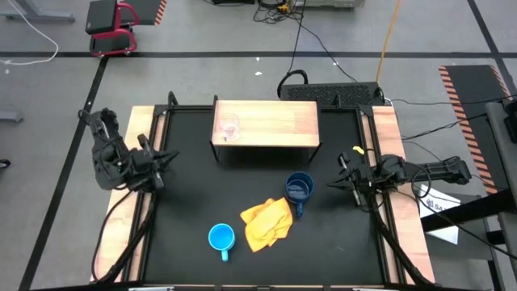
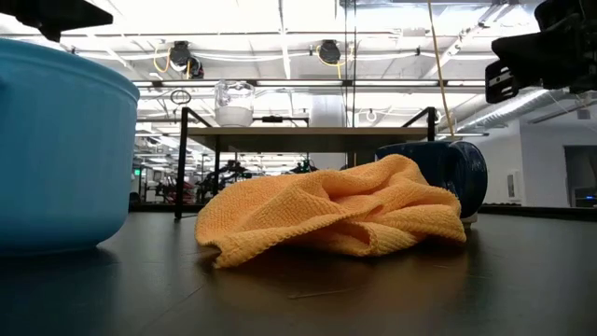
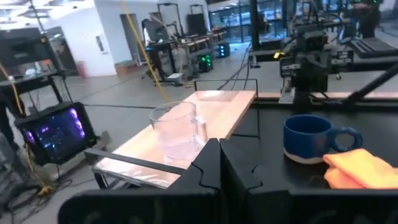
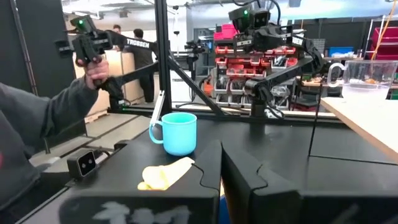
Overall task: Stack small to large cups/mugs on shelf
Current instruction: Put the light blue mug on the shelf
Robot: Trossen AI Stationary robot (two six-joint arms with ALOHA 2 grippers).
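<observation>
The shelf (image 1: 266,123) already carries the glass cup (image 1: 230,128) at its left end, so we judge one of three placed. From above, the dark blue mug (image 1: 300,189) and light blue mug (image 1: 221,238) sit on the mat with the yellow cloth (image 1: 266,223) between them, touching the dark one. The left gripper (image 1: 166,162) and right gripper (image 1: 343,179) wait at the sides, fingers closed on nothing.

At table level, we see the cloth bunched against the dark mug.

In the right wrist view, a person's hand (image 4: 94,71) grips a handle beyond the table.
</observation>
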